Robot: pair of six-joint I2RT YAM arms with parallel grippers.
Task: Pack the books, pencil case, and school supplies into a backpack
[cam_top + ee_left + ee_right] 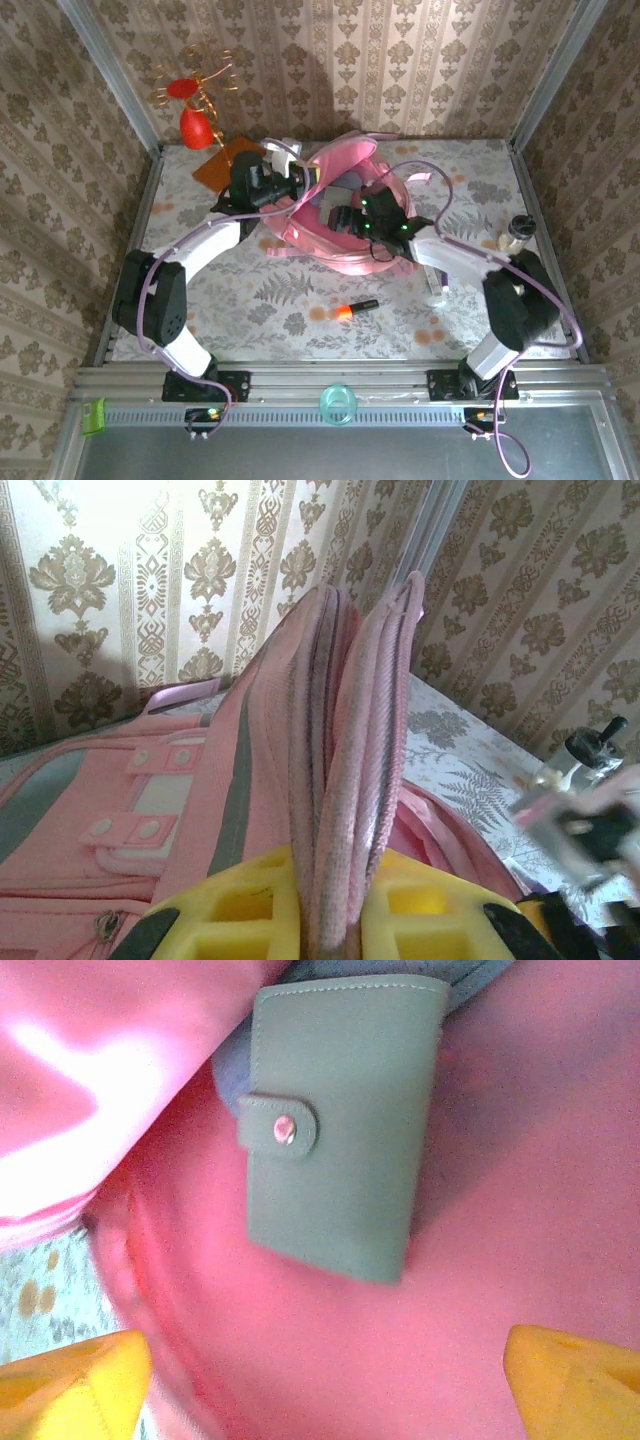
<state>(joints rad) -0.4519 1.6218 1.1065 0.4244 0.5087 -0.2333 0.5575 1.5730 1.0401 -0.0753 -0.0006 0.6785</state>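
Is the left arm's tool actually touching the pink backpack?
Touching. Left wrist view shows the left tool pinching the backpack between its yellow fingers.

Jaws on left arm (208,243) pinched tight, on right arm (458,264) spread wide.

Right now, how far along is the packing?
Done: the green case lies inside the backpack. In hand: the left hand pinches the backpack's rim, holding it up; the right hand hangs open above the case. Left: the orange-and-black marker lies out on the table, not yet packed.
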